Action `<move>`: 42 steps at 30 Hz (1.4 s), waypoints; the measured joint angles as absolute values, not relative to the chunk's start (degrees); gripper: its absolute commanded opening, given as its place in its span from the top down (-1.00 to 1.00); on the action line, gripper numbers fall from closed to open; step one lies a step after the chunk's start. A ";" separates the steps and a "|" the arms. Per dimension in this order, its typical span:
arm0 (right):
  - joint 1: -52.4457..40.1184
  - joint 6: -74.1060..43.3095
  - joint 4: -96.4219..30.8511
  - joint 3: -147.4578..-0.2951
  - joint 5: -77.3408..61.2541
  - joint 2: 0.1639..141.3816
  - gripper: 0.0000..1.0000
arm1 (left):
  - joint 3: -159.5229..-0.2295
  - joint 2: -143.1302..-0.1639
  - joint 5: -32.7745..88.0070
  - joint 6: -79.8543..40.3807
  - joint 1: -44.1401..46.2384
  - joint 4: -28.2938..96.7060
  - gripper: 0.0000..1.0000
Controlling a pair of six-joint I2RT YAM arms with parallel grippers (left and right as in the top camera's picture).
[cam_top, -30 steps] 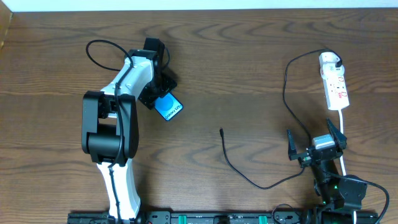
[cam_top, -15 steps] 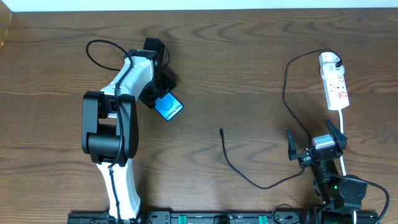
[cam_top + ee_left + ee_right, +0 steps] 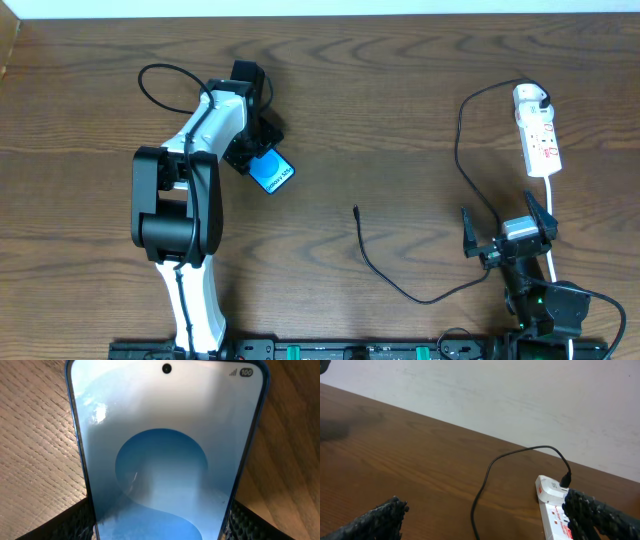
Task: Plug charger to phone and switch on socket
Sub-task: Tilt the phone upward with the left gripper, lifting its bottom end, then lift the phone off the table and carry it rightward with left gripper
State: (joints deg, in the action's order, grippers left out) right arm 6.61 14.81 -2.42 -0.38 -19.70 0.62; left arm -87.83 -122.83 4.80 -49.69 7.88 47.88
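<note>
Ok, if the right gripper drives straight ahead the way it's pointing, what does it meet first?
Probably the charger cable's loop, lying almost dead ahead of the right gripper; the socket sits just right of that line. Height is unclear, so it might pass over.

The phone (image 3: pixel 165 450) shows "100" beside signal bars at its screen's top right corner.
</note>
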 measured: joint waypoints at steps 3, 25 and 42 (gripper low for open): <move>6.61 14.81 -2.42 -0.38 -19.70 0.64 -0.99 | -87.83 -122.83 4.80 -49.52 7.88 47.86 0.86; 6.61 14.83 -2.42 -0.38 -19.73 0.64 -0.99 | -87.81 -112.46 5.67 -49.23 7.88 48.99 0.86; 6.61 14.81 -2.42 -0.38 -19.70 0.64 -0.99 | -87.79 -107.98 34.65 -49.71 6.39 50.41 0.86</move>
State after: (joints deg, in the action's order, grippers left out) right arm 6.61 14.81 -2.42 -0.38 -19.70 0.64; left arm -87.79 -107.98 34.65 -49.71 6.39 50.41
